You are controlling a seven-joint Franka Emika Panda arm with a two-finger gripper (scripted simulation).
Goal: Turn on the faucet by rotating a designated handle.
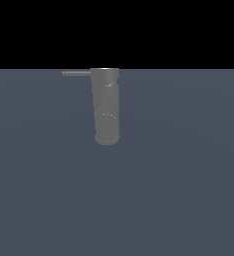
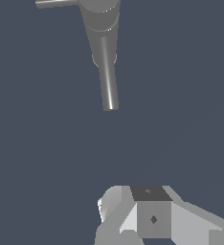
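Status: the task is judged not yet begun. In the exterior view, the thin short grey horizontal rod that serves as the handle (image 1: 76,73) projects from the top rim of the faucet (image 1: 106,105) — a tall, thick, plain matte grey cylinder — toward the exterior view's left. The faucet stands upright on the flat slate-blue floor (image 1: 189,190). No arm appears near the faucet in this view. Remaining: approach the handle, make contact, rotate it about the faucet.

Limits of view: the wrist view shows the faucet and handle (image 2: 56,3) well apart from the gripper (image 2: 115,206), which holds nothing. A second, longer grey rod (image 2: 108,81) runs from the faucet top — probably a spout. The gripper is cropped at the picture edge; jaw opening cannot be determined.
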